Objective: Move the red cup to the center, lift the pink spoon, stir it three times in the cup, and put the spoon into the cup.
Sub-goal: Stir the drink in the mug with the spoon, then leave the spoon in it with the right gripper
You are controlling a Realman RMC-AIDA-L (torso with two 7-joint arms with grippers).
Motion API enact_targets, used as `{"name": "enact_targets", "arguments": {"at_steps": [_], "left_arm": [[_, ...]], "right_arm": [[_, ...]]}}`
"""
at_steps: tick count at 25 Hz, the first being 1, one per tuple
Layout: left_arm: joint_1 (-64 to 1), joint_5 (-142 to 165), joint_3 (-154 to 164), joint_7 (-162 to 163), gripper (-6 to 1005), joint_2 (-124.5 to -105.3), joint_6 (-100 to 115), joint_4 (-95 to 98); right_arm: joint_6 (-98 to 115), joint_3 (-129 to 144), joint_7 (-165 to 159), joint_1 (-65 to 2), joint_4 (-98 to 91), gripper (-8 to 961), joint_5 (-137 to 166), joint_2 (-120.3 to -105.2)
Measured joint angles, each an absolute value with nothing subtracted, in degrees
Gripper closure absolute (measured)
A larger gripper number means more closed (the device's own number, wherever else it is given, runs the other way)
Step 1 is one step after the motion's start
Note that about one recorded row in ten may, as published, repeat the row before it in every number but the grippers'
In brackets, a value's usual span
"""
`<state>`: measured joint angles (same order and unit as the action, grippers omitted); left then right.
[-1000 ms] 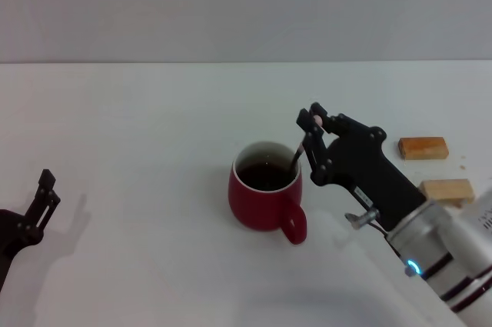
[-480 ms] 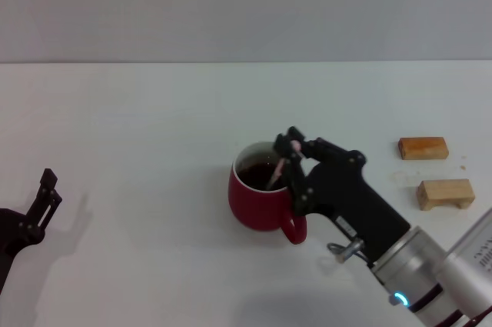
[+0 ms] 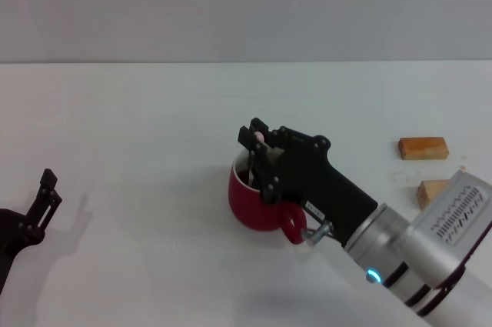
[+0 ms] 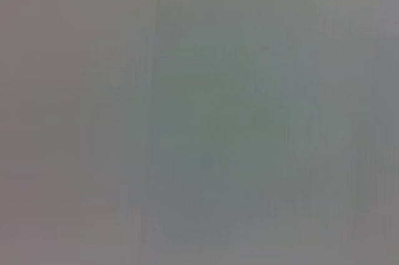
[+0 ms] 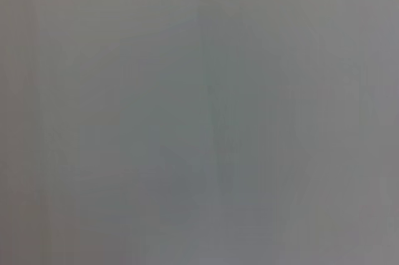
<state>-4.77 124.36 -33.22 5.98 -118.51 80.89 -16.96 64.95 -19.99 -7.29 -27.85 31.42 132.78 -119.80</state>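
Note:
The red cup (image 3: 247, 202) stands on the white table (image 3: 154, 127) near the middle, its handle (image 3: 293, 228) pointing toward the front right. My right gripper (image 3: 258, 142) is over the cup's mouth and hides most of the opening and the liquid. It is shut on the pink spoon (image 3: 259, 137), of which the pink end shows between the fingers and the shaft below them, down in the cup. The spoon's bowl is hidden. My left gripper (image 3: 46, 195) is parked low at the far left edge, well away from the cup. Both wrist views show only plain grey.
Two orange-tan wooden blocks lie at the right: one (image 3: 423, 148) is in full view, the other (image 3: 430, 190) is partly hidden behind my right arm. The table's far edge meets a pale wall.
My right gripper has swept left over the cup with the spoon, from the cup's right rim to above its left side. The cup and the left arm have not moved.

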Motion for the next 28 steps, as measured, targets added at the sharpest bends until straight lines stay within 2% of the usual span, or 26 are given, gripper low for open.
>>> {"name": "enact_targets", "arguments": {"at_steps": [13,20,28], "left_arm": [[-5.2,124.4,-33.2,6.0,139,-118.56,80.5,-17.0],[-5.5,124.4,-33.2,6.0,139,-118.56,80.5,-17.0],[-5.5,124.4,-33.2,6.0,139,-118.56,80.5,-17.0]], "right_arm": [[64.6,-24.6,-7.2,-29.3,26.7,948,132.7,-119.68],[66.9,-23.7,-4.4,-23.0,29.5,948,133.1,-119.43],[66.9,-21.6,-3.9,-20.4,32.0,937,133.2,-119.36]]}}
